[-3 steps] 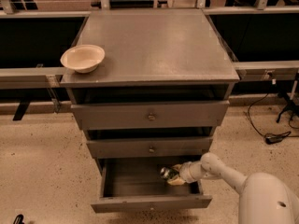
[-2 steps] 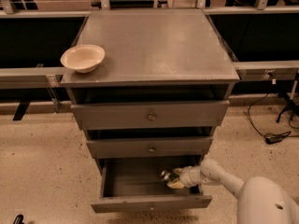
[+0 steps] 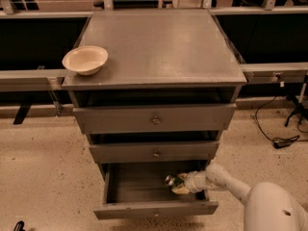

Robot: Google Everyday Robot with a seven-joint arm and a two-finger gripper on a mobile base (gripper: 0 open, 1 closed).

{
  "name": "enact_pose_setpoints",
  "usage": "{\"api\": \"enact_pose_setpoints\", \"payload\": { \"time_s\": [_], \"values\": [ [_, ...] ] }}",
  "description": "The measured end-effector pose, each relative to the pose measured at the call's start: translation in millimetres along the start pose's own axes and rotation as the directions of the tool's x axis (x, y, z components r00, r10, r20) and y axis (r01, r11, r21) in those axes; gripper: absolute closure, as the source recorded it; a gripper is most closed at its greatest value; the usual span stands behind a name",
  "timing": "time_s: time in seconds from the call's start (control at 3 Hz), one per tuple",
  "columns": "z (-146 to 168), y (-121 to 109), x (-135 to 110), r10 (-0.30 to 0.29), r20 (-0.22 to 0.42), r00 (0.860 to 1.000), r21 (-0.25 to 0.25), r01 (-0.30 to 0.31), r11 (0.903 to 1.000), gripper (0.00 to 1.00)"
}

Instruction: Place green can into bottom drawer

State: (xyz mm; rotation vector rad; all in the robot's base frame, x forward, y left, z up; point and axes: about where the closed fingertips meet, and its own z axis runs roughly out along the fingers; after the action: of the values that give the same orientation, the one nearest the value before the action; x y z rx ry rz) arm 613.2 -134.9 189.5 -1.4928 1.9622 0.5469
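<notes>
The bottom drawer (image 3: 154, 209) of the grey cabinet is pulled open. My gripper (image 3: 177, 184) reaches into it from the right, at the right side of the drawer's inside. It is opening around the green can (image 3: 171, 181), which lies tilted at its tip, low inside the drawer, with a shiny silver end pointing left. Most of the can's green body is hidden by the gripper. My white arm (image 3: 226, 179) comes in from the lower right.
A beige bowl (image 3: 85, 59) stands at the left front of the cabinet top (image 3: 163, 42). The two upper drawers (image 3: 155, 120) sit slightly ajar. Dark benches flank the cabinet. Cables (image 3: 284, 139) lie on the floor at the right.
My gripper with the can has sunk a little lower into the bottom drawer. The bowl and the drawers have not moved.
</notes>
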Motion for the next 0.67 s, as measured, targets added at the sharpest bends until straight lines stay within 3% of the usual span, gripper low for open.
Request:
{"api": "enact_pose_setpoints", "payload": {
  "time_s": [0.33,0.67],
  "values": [
    [0.1,0.1,0.0,0.000,0.000,1.000,0.000,0.000,1.0000,0.50],
    [0.1,0.1,0.0,0.000,0.000,1.000,0.000,0.000,1.0000,0.28]
  ]
}}
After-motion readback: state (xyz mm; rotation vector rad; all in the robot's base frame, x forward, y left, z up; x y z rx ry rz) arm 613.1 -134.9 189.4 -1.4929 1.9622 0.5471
